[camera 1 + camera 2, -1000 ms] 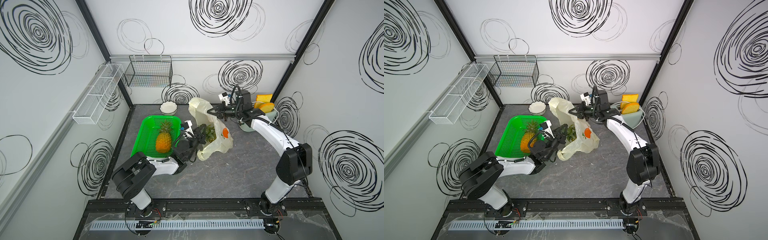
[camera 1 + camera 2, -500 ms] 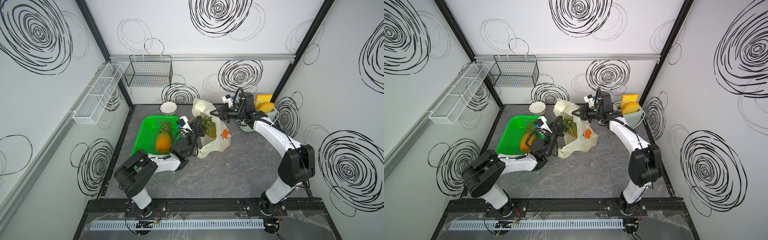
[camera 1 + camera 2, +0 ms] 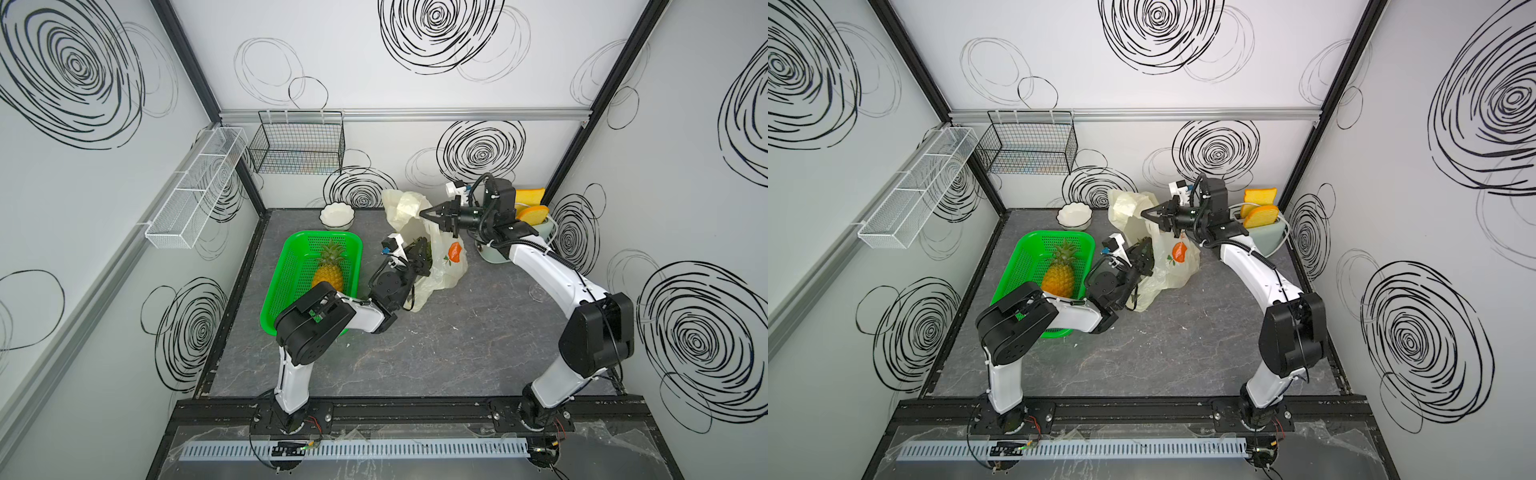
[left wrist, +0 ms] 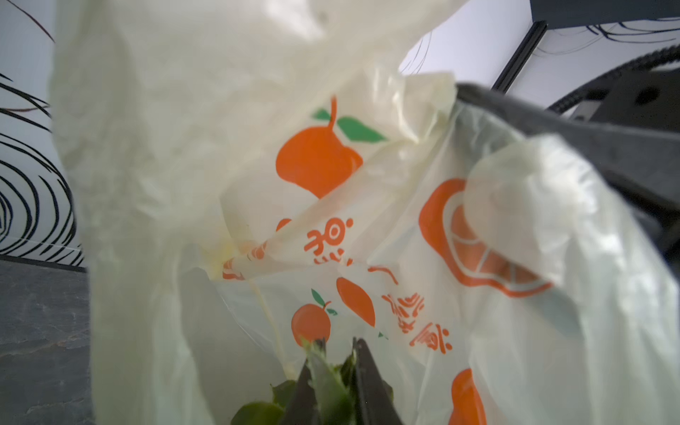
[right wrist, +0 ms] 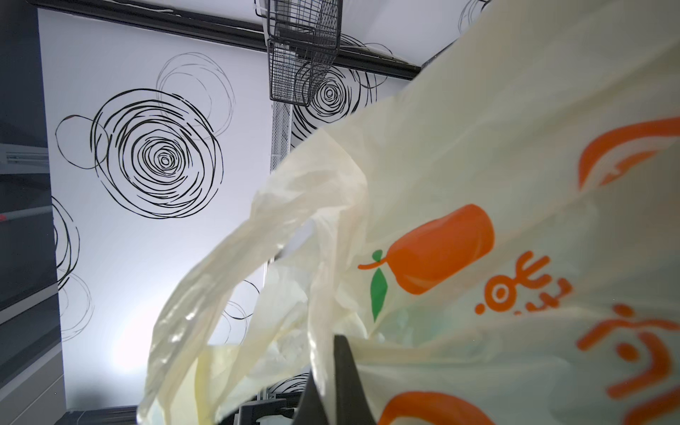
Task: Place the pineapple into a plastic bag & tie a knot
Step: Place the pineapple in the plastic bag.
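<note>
The plastic bag is pale yellow with orange fruit prints and stands mid-table, its mouth held up. My right gripper is shut on the bag's upper edge. My left gripper reaches into the bag's mouth from the left, shut on the green crown leaves of the pineapple. That pineapple's body is hidden behind the bag wall. A second pineapple lies in the green basket. No knot is in view.
The green basket sits left of the bag, partly under my left arm. A white bowl stands at the back. A toaster with bread slices sits at the back right, behind my right wrist. A black wire basket and a white wire shelf hang on the walls.
My left gripper carried the pineapple by its crown to the right and deeper into the bag, so the fruit is now hidden. The right gripper kept its hold and rose slightly.
</note>
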Available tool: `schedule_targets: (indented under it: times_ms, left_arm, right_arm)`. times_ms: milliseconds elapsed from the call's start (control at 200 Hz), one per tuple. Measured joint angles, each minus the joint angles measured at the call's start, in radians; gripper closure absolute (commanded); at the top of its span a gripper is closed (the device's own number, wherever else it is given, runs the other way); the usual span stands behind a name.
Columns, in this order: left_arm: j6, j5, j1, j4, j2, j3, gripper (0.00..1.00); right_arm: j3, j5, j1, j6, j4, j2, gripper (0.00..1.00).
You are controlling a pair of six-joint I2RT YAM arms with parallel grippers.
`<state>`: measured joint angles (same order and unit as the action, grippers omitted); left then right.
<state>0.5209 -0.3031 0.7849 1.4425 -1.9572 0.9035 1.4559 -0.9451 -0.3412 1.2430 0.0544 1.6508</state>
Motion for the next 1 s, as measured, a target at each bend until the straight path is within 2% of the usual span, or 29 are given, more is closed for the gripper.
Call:
schedule_targets:
  times_ms: [110,365,595,785,1000]
  left_arm:
    - [-0.006,0.03,0.011,0.001,-0.005,-0.007,0.85]
    - [-0.028,0.085,0.069,0.019,0.019,-0.087,0.51]
    - [-0.068,0.093,0.063,0.008,0.141,-0.183,0.28]
    - [-0.127,0.097,0.063,-0.068,0.345,-0.278,0.22]
    - [-0.203,0.124,0.072,-0.327,0.59,-0.32,0.21]
  right_arm:
    - [-0.024,0.0,0.0,0.01,0.009,-0.026,1.0]
    - [-0.118,0.003,0.009,-0.002,0.02,-0.05,1.0]
    - [-0.152,0.012,0.024,-0.038,-0.004,-0.051,1.0]
    - [-0.135,0.019,0.025,-0.121,-0.089,-0.051,1.0]
    - [-0.122,0.017,0.025,-0.212,-0.168,-0.049,1.0]
